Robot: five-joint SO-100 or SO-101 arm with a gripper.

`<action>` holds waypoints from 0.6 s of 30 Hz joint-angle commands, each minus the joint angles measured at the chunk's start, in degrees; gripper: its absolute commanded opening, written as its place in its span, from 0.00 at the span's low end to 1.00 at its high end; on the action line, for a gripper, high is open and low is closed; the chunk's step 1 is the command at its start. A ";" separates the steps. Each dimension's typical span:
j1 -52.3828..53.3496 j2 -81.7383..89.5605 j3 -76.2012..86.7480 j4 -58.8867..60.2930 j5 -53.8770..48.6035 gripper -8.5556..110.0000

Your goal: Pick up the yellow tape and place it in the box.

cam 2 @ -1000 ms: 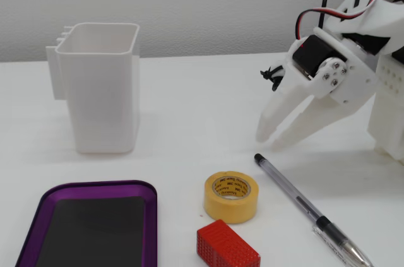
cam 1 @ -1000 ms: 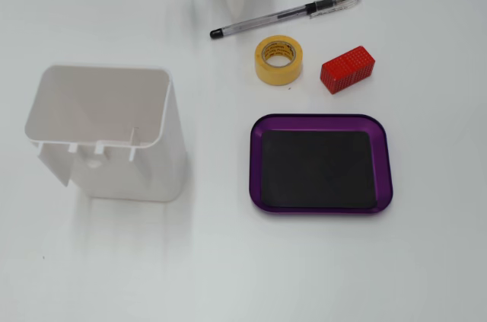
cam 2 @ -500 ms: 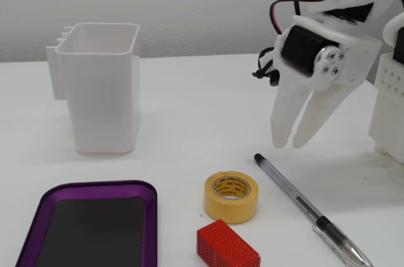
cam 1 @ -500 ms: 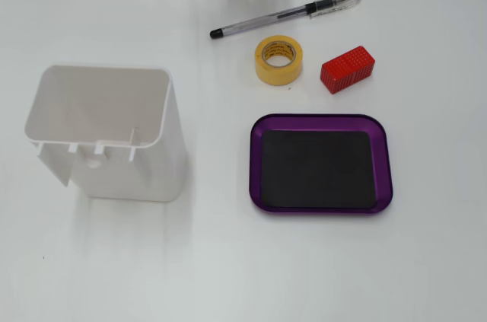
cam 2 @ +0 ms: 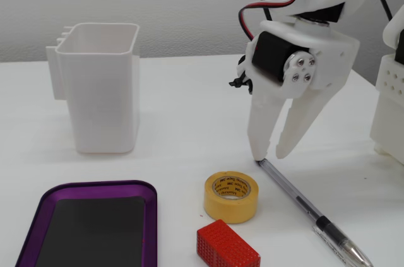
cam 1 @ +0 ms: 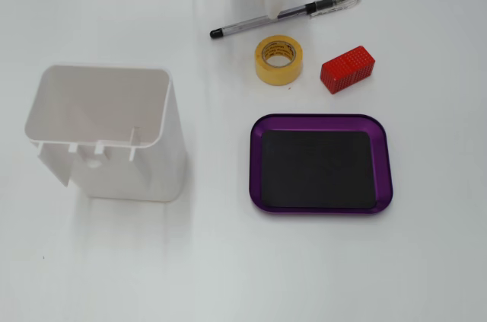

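Note:
The yellow tape lies flat on the white table, also in the other fixed view. The box, a tall white plastic container, stands apart at the left, empty, and shows in the other fixed view too. My gripper hangs fingers-down above the table behind the tape, near the far end of a pen. Its jaws are slightly apart and hold nothing. From above, the gripper shows only faintly at the top edge.
A clear pen lies beyond the tape. A red block sits beside the tape. A purple tray with a black base sits near the tape. The arm's white base is at the right edge.

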 commanded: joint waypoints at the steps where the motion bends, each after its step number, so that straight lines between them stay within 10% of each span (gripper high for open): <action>1: -1.14 -2.90 -2.20 -3.34 0.35 0.18; 18: -1.23 -15.47 -1.32 -14.33 0.18 0.17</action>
